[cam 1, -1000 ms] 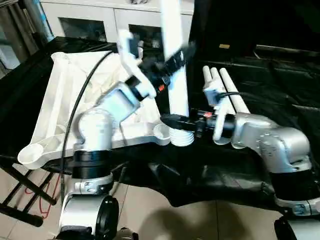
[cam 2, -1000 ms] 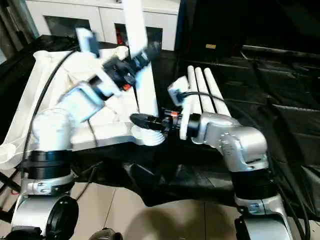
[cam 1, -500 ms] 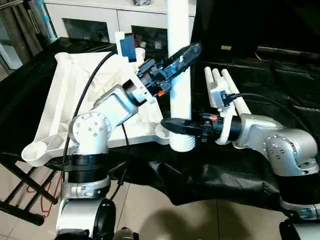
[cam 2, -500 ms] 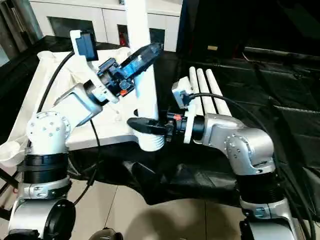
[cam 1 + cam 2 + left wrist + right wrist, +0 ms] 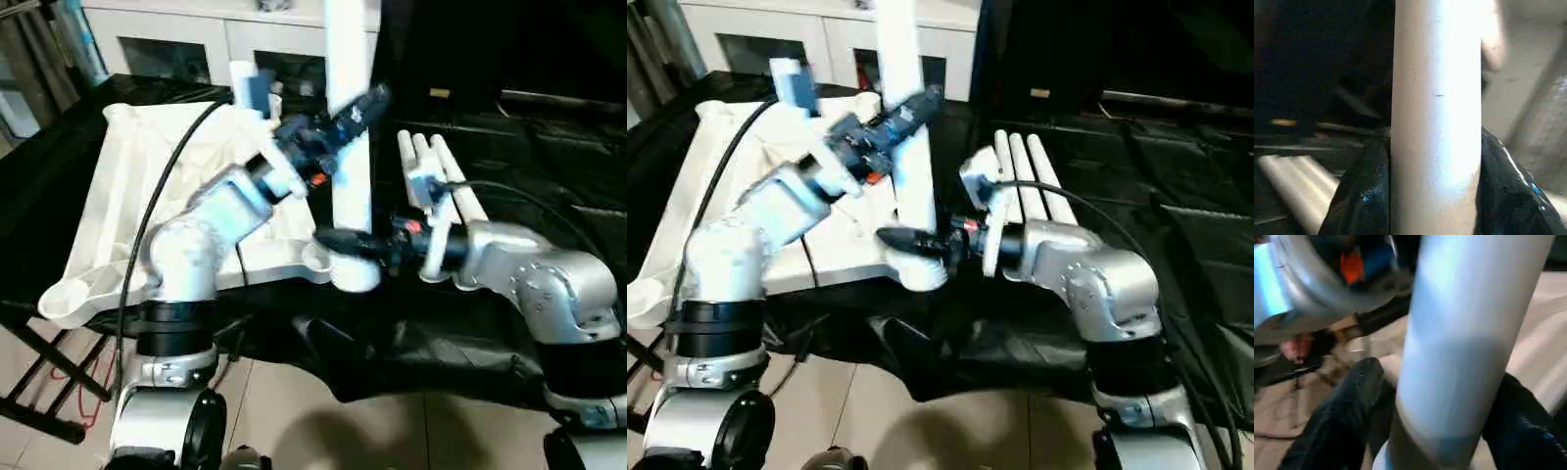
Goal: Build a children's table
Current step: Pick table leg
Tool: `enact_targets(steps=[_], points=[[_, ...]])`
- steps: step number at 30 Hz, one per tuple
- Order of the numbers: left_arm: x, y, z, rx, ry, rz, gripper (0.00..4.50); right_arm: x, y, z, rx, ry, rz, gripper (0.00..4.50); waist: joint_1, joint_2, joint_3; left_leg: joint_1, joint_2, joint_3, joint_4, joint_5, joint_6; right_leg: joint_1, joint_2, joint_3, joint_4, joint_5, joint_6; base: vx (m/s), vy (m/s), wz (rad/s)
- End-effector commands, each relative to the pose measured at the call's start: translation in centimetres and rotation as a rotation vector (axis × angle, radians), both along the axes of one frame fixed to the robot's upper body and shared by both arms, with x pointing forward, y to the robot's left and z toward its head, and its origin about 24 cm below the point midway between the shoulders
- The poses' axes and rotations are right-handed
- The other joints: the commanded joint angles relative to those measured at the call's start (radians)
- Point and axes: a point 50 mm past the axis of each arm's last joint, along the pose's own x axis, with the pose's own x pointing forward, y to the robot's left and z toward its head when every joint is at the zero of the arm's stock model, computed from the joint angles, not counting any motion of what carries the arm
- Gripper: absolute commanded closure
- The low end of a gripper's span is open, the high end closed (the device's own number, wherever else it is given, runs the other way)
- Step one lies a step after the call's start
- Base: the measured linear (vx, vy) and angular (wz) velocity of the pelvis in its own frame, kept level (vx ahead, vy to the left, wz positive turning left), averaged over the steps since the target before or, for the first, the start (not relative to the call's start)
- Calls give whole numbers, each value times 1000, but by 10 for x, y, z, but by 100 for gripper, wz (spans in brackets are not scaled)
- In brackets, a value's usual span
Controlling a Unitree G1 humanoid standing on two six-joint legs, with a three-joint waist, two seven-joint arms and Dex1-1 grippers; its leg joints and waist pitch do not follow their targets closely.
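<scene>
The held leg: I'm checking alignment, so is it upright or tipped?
Nearly upright. The leg rises past the picture's top, both grippers clamping it, its base beside the tabletop corner socket.

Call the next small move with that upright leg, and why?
Probably shift the leg left over the tabletop corner socket. Both grippers, left and right, clamp it upright, but its bottom end sits just beside the socket.

- The left arm reaches forward and up across the middle, elbow bent; the left gripper (image 5: pixel 355 106) clamps the upright tube.
- The right arm bends inward, forearm level; the right gripper (image 5: pixel 338 241) grips lower down.
</scene>
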Motion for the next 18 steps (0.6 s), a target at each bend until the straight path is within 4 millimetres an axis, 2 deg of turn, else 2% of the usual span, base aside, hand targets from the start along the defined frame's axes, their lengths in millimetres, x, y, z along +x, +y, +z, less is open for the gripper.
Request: enact_targets(steps=[1, 4, 7, 9, 12, 14, 15, 18], points=[[6, -1, 9, 63, -13, 129, 265, 7, 2, 1, -56, -23, -72, 140, -5, -5, -82, 22, 55, -23, -70, -109, -27, 50, -84, 56, -76, -96, -180, 0, 0, 0], [7, -1, 11, 85, -9, 177, 265, 10, 6, -2, -83, -12, -99, 140, -10, -5, -82, 18, 53, -23, -68, -92, -20, 52, -85, 56, -72, -61, -191, 0, 0, 0], [9, -3, 13, 100, -14, 234, 265, 14, 12, -8, -116, 15, -150, 140, -11, -3, -84, 20, 53, -23, -66, -81, -11, 51, -84, 55, -70, -30, -207, 0, 0, 0], [10, -3, 12, 97, -5, 272, 265, 19, 15, -14, -134, 39, -198, 140, -16, -3, -84, 20, 54, -22, -67, -85, -13, 50, -84, 55, -70, -33, -215, 0, 0, 0], [11, -4, 12, 93, 4, 305, 265, 26, 18, -20, -144, 62, -260, 140, -13, -3, -83, 21, 54, -22, -68, -98, -17, 50, -85, 56, -73, -49, -212, 0, 0, 0], [12, -4, 11, 97, 9, 322, 265, 30, 20, -22, -130, 72, -296, 174, -16, -3, -82, 22, 55, -21, -69, -109, -24, 48, -86, 56, -74, -62, -210, 0, 0, 0], [12, -5, 11, 99, 11, 328, 265, 30, 22, -22, -118, 79, -299, 174, -16, -7, -82, 21, 54, -21, -69, -108, -25, 49, -86, 56, -74, -63, -210, 0, 0, 0], [12, -5, 11, 100, 11, 331, 265, 28, 23, -22, -114, 81, -280, 194, -13, -4, -83, 23, 56, -22, -69, -98, -22, 49, -85, 57, -71, -43, -201, 0, 0, 0]])
